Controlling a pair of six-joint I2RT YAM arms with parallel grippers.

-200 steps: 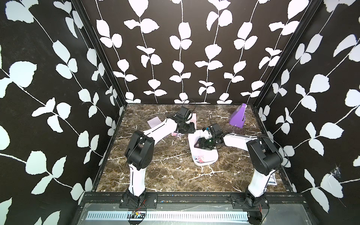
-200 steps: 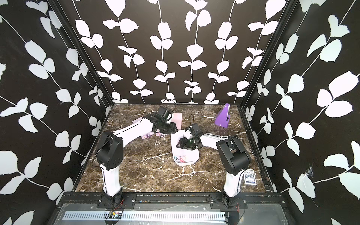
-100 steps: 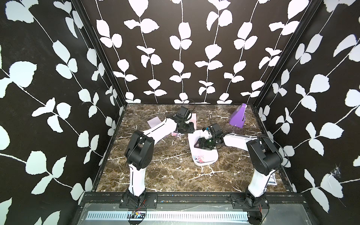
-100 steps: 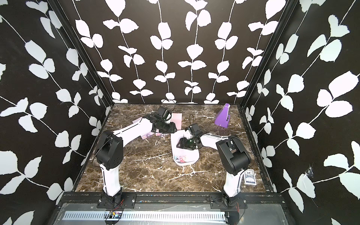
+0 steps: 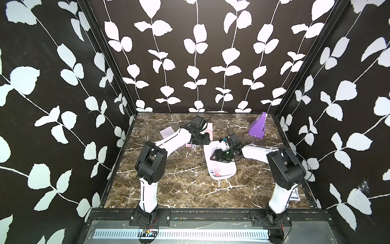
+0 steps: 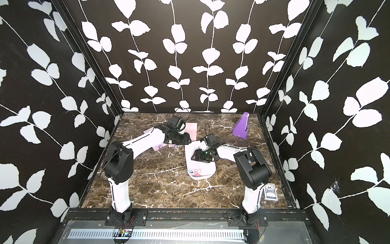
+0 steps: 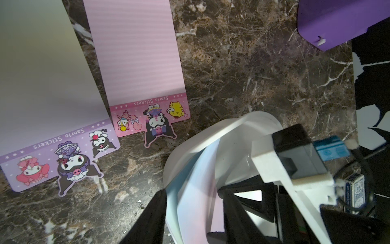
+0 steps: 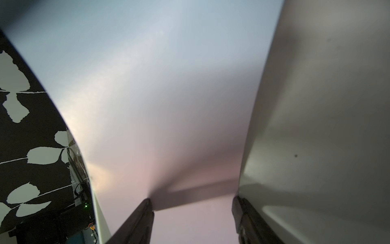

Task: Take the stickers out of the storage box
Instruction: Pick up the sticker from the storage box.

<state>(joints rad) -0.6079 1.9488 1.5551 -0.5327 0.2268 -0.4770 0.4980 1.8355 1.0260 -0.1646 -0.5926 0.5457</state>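
The white storage box (image 5: 229, 172) lies mid-table, and stickers (image 5: 216, 172) show their cartoon end at its near end. My right gripper (image 5: 213, 157) is down inside it, open. Its left fingertip (image 8: 145, 213) presses a curled blue-to-pink sheet (image 8: 158, 84) and its right fingertip stands by the box wall (image 8: 316, 126). My left gripper (image 7: 194, 217) is open at the box's far end (image 7: 211, 135): one finger outside the wall, one inside, the curled sheet between. A lilac sheet (image 7: 52, 105) and a pink sheet (image 7: 137, 63) lie flat on the table beside the box.
A purple wedge (image 5: 257, 126) stands at the back right. A blue-patterned playing card box (image 6: 270, 191) lies near the right arm's base. Black leaf-patterned walls close in the marble table (image 5: 179, 186) on three sides.
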